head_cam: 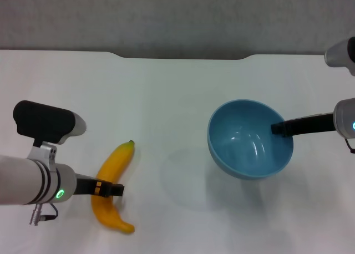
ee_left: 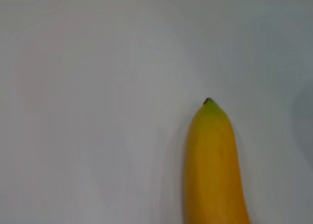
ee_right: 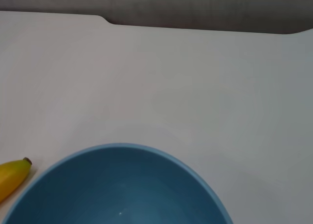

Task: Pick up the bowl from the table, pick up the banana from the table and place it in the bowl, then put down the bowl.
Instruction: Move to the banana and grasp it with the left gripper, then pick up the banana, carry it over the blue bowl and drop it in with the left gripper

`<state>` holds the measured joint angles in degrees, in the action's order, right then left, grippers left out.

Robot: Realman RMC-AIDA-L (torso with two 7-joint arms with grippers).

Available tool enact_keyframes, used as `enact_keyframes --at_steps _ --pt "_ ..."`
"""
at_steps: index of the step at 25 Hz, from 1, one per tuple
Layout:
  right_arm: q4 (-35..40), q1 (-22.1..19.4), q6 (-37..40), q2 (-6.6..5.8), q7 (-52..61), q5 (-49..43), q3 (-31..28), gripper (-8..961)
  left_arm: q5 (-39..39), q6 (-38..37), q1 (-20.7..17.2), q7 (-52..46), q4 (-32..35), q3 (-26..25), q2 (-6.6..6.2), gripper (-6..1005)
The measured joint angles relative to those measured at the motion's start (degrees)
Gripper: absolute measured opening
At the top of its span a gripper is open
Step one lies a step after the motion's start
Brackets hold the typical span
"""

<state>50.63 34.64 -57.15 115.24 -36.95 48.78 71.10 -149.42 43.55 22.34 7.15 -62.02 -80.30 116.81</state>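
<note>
The light-blue bowl (head_cam: pixel 244 154) hangs tilted above the table (head_cam: pixel 166 93) at the right, and its shadow falls on the table to its left. My right gripper (head_cam: pixel 280 129) is shut on the bowl's right rim, with one finger inside the bowl. The bowl's rim also fills the low part of the right wrist view (ee_right: pixel 122 190). The yellow-orange banana (head_cam: pixel 113 165) lies at the front left, green stem tip pointing away. My left gripper (head_cam: pixel 111 189) is at the banana's middle, reaching in from the left. The left wrist view shows the banana's stem end (ee_left: pixel 212 170) close up.
The white table has a notched far edge (head_cam: pixel 183 56) against a grey wall. Bare tabletop lies between the banana and the bowl. The banana's tip (ee_right: pixel 10 177) shows beside the bowl in the right wrist view.
</note>
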Motion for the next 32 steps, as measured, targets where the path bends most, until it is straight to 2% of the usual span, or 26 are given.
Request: enact_keyframes --at_steps 11,14,25,28,32 --pt "0.0 -0.3 0.1 0.07 -0.2 0.0 0.1 30 0.5 -1.3 0.2 -0.6 0.2 0.0 -0.05 865" --pt "0.0 -0.4 0.3 0.07 -0.2 0.0 0.1 30 1.0 -1.3 0.2 -0.8 0.0 -0.4 -0.1 652" --pt "0.0 -0.5 0.5 0.09 -0.3 0.1 0.2 30 1.2 -1.4 -0.3 -0.8 -1.6 -0.8 -0.35 471" --pt "0.0 -0.5 0.5 0.14 -0.3 0.1 0.2 31 1.2 -1.3 -0.2 -0.8 -2.4 -1.5 -0.38 471" --pt "-0.1 -0.5 0.5 0.16 -0.5 0.1 0.3 31 2.1 -0.2 -0.9 0.2 -6.7 -4.2 -0.49 472"
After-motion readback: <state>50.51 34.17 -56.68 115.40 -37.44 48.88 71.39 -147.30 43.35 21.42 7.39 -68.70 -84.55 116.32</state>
